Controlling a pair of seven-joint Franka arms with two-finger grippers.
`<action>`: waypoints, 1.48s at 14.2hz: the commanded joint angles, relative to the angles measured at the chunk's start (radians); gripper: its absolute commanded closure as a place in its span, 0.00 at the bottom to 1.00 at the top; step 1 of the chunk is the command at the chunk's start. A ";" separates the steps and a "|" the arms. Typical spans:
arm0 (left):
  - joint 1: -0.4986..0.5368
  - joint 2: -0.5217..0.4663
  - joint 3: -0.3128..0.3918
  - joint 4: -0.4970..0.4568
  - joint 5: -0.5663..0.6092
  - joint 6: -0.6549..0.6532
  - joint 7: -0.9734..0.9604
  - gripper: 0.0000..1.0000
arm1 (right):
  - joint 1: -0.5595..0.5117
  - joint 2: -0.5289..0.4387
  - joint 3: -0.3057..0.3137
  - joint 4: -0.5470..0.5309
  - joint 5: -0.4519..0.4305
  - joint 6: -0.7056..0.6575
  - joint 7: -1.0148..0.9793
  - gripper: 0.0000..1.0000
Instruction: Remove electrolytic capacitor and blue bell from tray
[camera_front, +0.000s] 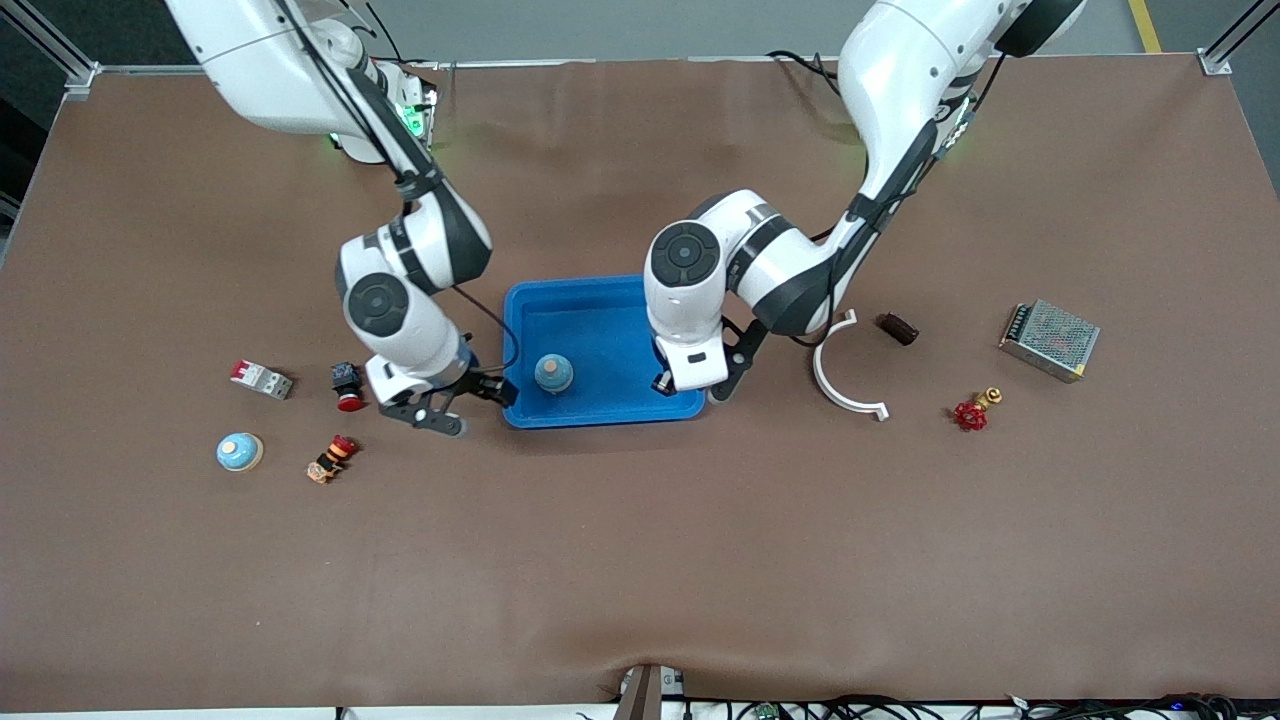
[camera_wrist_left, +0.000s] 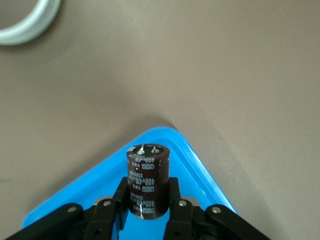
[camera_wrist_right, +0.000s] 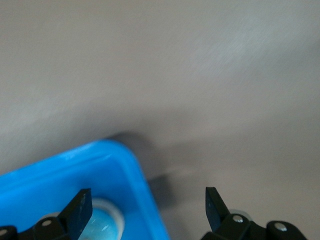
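1. Gripping the capacitor (camera_wrist_left: 146, 181), the left gripper (camera_wrist_left: 148, 207) is clenched on its dark body over the tray (camera_front: 600, 320) corner at about 4 o'clock, toward the left arm's end.
2. The blue bell (camera_front: 553, 372) sits in the tray near its 7 o'clock corner; the right gripper (camera_wrist_right: 145, 205) hangs released over that rim.
3. Step in hand, as I judge it: carrying the capacitor out.
4. Next: clear the rim, then set it on bare counter (camera_front: 640, 560).
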 joint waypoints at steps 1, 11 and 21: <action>0.033 -0.059 -0.008 -0.066 0.007 -0.029 0.031 1.00 | 0.051 -0.041 -0.012 -0.041 0.001 0.010 0.077 0.00; 0.136 -0.184 -0.011 -0.272 0.005 -0.029 0.181 1.00 | 0.154 -0.013 -0.013 -0.035 -0.011 0.036 0.166 0.00; 0.151 -0.215 -0.011 -0.379 0.005 -0.024 0.209 1.00 | 0.167 0.088 -0.016 0.005 -0.025 0.111 0.166 0.00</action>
